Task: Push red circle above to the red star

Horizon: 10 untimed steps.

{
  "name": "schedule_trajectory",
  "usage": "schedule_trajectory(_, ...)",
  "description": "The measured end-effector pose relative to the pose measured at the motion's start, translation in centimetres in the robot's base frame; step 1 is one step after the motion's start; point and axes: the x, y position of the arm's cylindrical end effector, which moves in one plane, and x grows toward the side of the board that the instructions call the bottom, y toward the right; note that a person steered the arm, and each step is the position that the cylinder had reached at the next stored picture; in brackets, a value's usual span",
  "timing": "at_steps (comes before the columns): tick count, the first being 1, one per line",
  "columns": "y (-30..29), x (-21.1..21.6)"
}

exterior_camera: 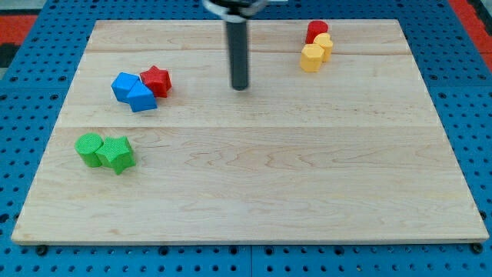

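Observation:
The red circle (316,31) stands near the view's top right, touching two yellow blocks below it. The red star (157,80) sits at the view's upper left, touching two blue blocks on its left side. My tip (241,87) rests on the board between the two groups. It is about a hundred pixels to the right of the red star and well to the lower left of the red circle. It touches no block.
A yellow block (324,45) and a yellow hexagon-like block (311,58) sit just below the red circle. Two blue blocks (124,86) (142,98) adjoin the red star. A green circle (89,148) and a green star (117,154) lie at the left.

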Motion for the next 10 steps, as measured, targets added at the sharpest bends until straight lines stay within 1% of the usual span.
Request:
schedule_trajectory(1, 12.3, -2.5)
schedule_trajectory(2, 17.4, -8.4)
schedule_trajectory(3, 13.5, -14.3)
schedule_trajectory(4, 8.0, -13.4)
schedule_trajectory(5, 6.5, -7.1)
schedule_trajectory(6, 3.2, -6.7)
schedule_trajectory(7, 7.3, -11.1)
schedule_trajectory(8, 7.9, -12.6)
schedule_trajectory(9, 3.4, -13.5)
schedule_trajectory(10, -3.4, -11.2)
